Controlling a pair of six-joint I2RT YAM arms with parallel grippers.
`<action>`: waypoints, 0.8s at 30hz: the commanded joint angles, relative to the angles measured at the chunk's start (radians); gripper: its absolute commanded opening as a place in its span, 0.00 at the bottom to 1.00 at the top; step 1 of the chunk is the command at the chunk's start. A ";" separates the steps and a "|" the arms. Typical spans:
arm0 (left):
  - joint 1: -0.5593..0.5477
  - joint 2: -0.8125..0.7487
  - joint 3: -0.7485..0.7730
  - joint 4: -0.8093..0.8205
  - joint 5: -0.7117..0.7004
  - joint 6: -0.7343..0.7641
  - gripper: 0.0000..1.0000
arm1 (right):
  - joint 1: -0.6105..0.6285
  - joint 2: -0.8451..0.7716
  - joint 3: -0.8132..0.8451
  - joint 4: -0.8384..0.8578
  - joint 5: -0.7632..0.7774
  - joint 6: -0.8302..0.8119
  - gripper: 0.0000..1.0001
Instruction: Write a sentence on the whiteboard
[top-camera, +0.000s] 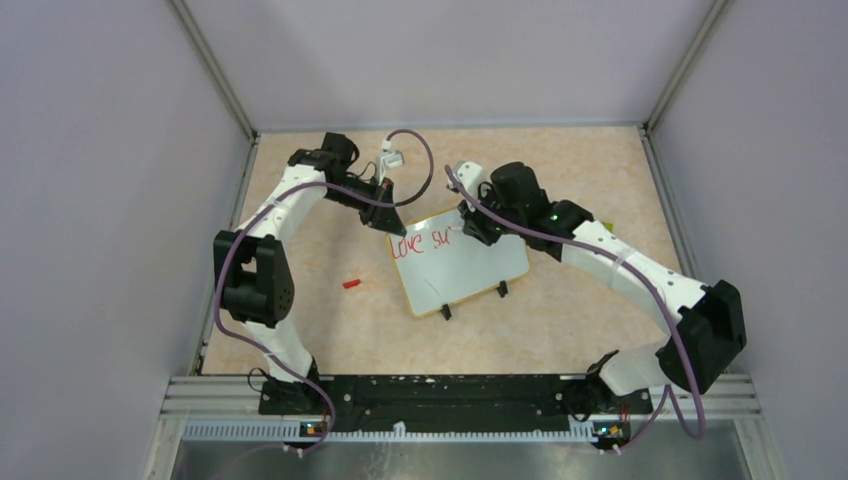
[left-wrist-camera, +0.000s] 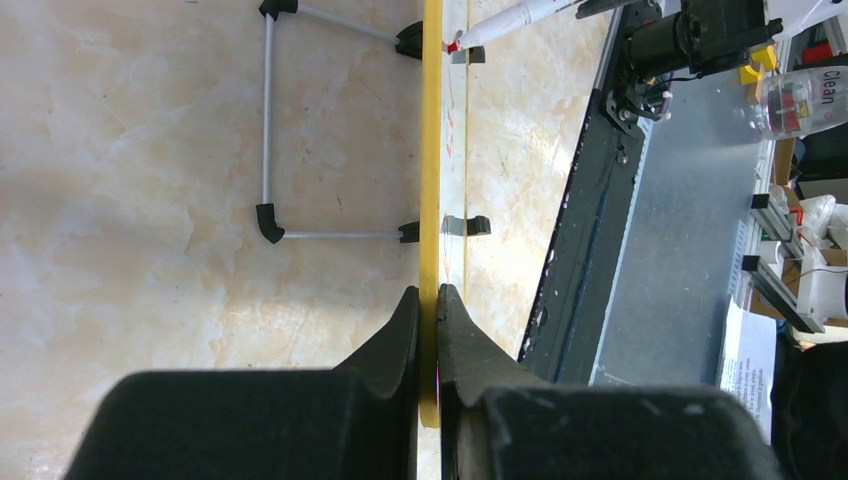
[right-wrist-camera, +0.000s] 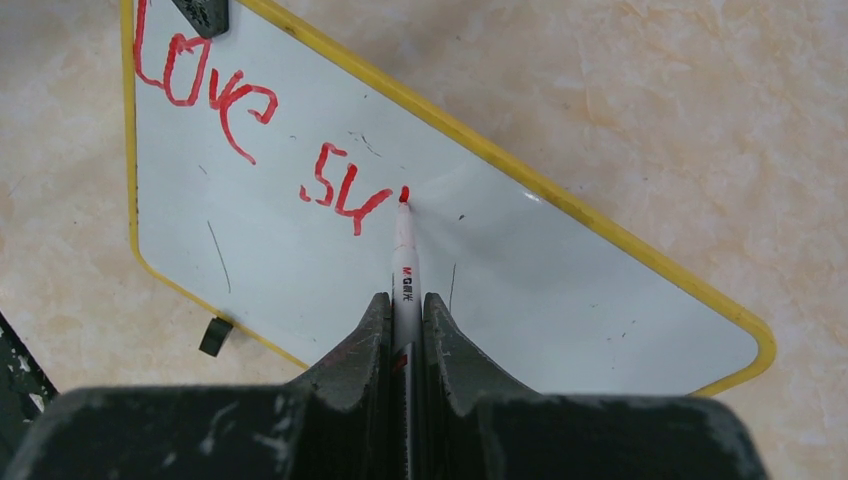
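Writing mid-word: the sentence (right-wrist-camera: 345, 200) reads "Love su" in red, along the top line of the whiteboard (right-wrist-camera: 560, 300). The board sits mid-table between the two arms, turned at an angle and propped on a thin wire stand (left-wrist-camera: 268, 120). Right gripper (right-wrist-camera: 405, 300) is pinched tight on the marker (right-wrist-camera: 404, 250), with the barrel running straight out between the fingers and the red tip touching the board just right of the "u". Left gripper (left-wrist-camera: 428, 295) has its jaws narrow, clamped on the yellow rim at the board's far left corner, so it acts as the brace. My read on doing the next letter well: use light, even tip pressure, because a hard push would likely flex or rock the board against that single corner clamp. Move the tip by translating the wrist parallel to the board face rather than rotating it, so contact neither lifts nor digs. Match letter height to the "su" and run on the same baseline. The free white strip to the right looks adequate for more letters on this line, but spacing should be tight. Lift cleanly between strokes to avoid drag lines. Left clamp should not shift while the tip is down. A small red piece (top-camera: 351, 283), likely the cap, lies on the table (top-camera: 330, 340) left of the board, well apart from the work.
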 joint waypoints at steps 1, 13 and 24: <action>-0.023 0.003 -0.013 0.023 -0.042 0.023 0.00 | 0.000 -0.025 -0.031 0.007 0.026 0.000 0.00; -0.023 0.003 -0.015 0.024 -0.042 0.022 0.00 | 0.004 -0.028 -0.042 -0.007 -0.010 0.000 0.00; -0.023 -0.003 -0.020 0.024 -0.043 0.021 0.00 | 0.006 -0.002 0.016 0.011 0.015 0.017 0.00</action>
